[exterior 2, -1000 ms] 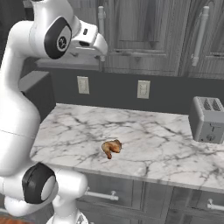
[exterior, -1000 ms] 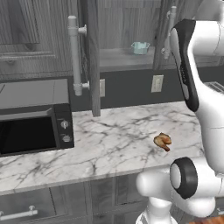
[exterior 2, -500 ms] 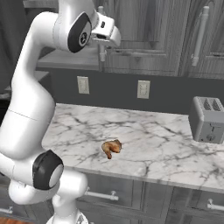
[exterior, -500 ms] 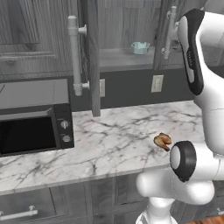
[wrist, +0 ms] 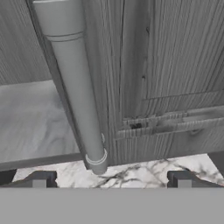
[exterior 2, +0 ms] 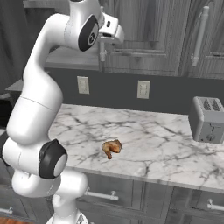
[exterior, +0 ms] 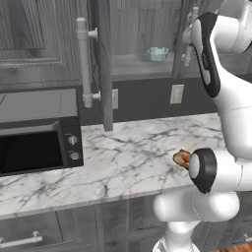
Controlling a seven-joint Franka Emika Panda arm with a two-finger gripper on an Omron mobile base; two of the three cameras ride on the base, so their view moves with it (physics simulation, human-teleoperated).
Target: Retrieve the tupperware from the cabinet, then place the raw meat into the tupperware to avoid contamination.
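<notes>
The cabinet (exterior: 101, 59) stands open, and the pale teal tupperware (exterior: 157, 53) sits on its grey shelf (exterior: 133, 64). The raw meat (exterior 2: 111, 148) lies on the marble counter (exterior 2: 166, 144); in the left base view the meat (exterior: 180, 157) is half hidden behind my arm. My gripper (wrist: 111, 180) is raised to the right cabinet door (wrist: 153, 65). It is open, with the lower end of the silver bar handle (wrist: 78, 96) between its spread fingertips (wrist: 40, 179) and untouched. The grey shelf (wrist: 26, 118) shows to the left of that handle.
A black microwave (exterior: 34, 147) stands on the counter at the left. A grey metal toaster (exterior 2: 210, 119) stands at the right end. The left cabinet door juts out over the counter with its long handle (exterior: 83, 64). Wall outlets (exterior 2: 143, 89) sit below the cabinets.
My arm has lifted and swung in toward the right cabinet door, bringing the hand up to its bar handle. The tupperware and the meat have not moved.
</notes>
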